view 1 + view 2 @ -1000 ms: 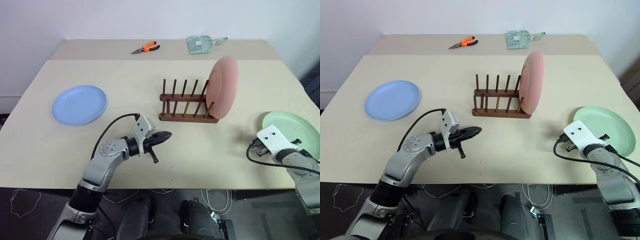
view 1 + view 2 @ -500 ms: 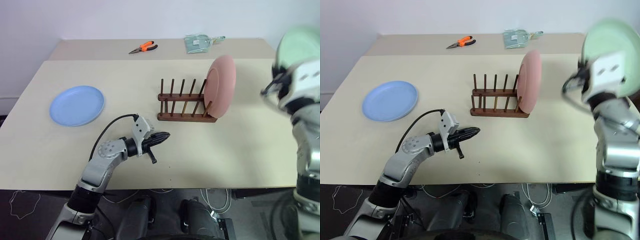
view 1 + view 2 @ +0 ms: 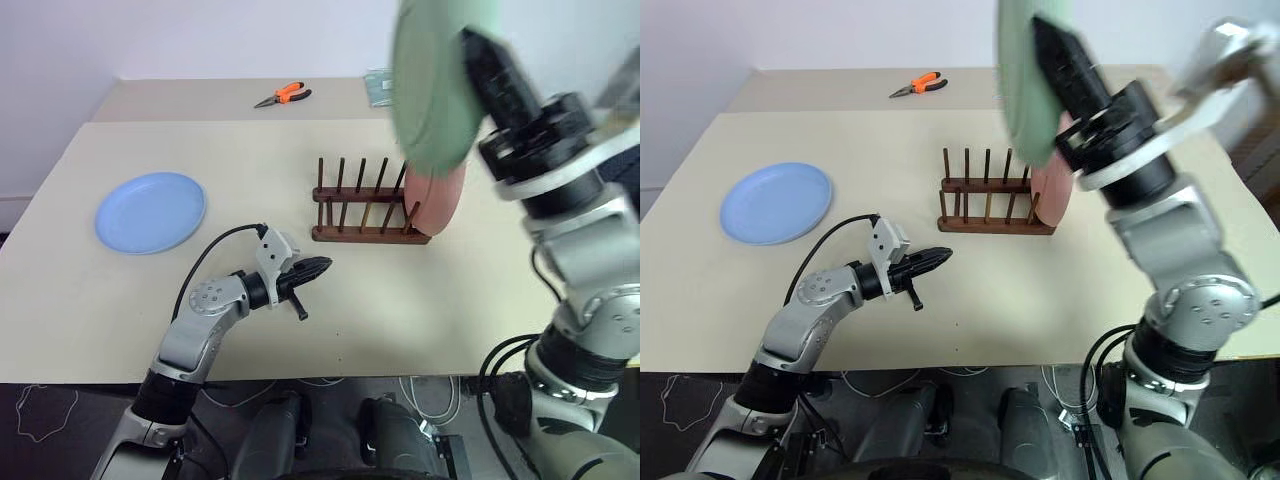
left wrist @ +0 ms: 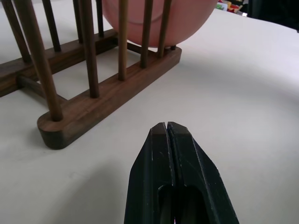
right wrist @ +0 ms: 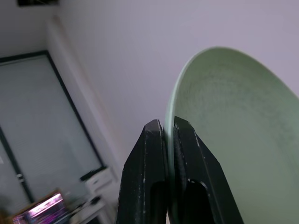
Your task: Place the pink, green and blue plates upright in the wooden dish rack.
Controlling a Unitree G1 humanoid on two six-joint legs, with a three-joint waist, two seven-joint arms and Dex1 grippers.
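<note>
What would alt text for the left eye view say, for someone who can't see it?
The right gripper holds a green plate upright in the air above a wooden dish rack with a pink plate in it. A blue plate lies flat on the table; the left gripper is shut.

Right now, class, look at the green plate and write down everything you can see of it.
The green plate is a round, pale mint dish with a smooth matte surface and a shallow raised rim, looking like plastic. It is off the table, held up in the air on edge, above the wooden dish rack and in front of the pink plate standing there. The right claw is clamped on its rim, one finger on each face. Nothing else touches it.
</note>
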